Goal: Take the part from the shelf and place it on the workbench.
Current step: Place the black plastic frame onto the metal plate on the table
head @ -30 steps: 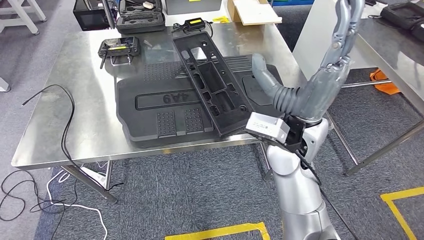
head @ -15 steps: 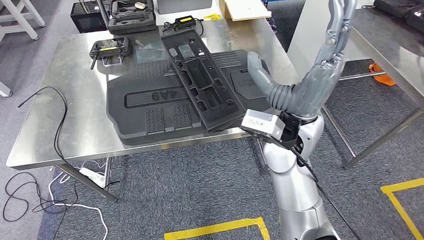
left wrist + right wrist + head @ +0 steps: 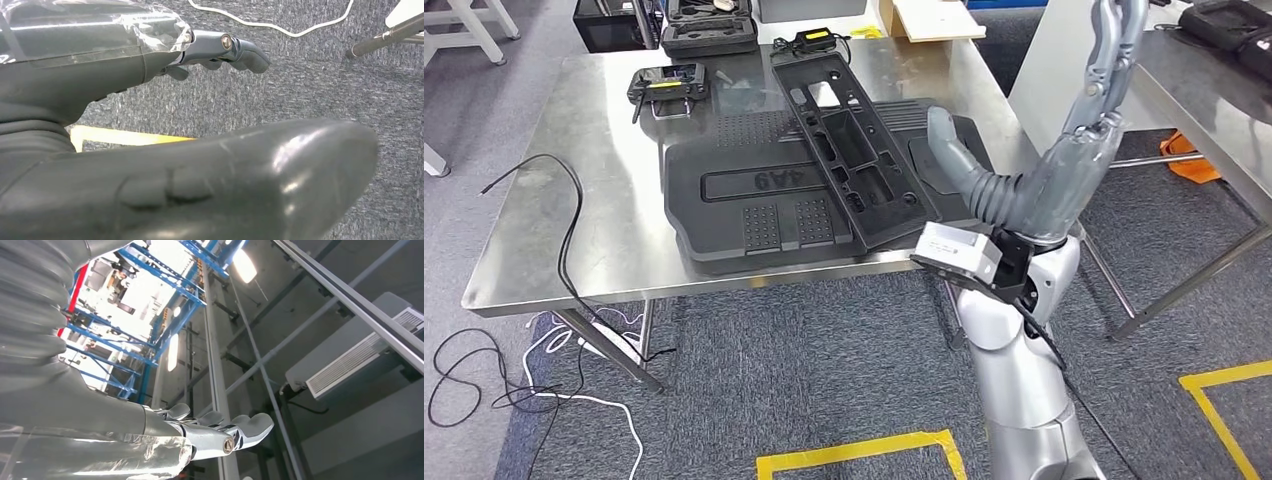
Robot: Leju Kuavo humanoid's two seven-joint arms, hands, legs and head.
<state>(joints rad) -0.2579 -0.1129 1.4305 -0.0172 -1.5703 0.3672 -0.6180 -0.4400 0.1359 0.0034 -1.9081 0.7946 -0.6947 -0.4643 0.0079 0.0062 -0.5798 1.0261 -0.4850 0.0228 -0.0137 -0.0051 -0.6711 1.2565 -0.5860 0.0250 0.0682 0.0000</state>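
Head view: we see the long black part lying across the black mat on the workbench, centre frame; right hand raised, fingers spread, holding nothing; left hand likewise empty.

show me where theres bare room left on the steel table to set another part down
Free: the left stretch of the steel table, bordered by the black cable and the large black panel; a smaller patch below the controller. Crowded: the middle and right, where the long black part lies across the panel beside the right hand, and the far edge with cases.
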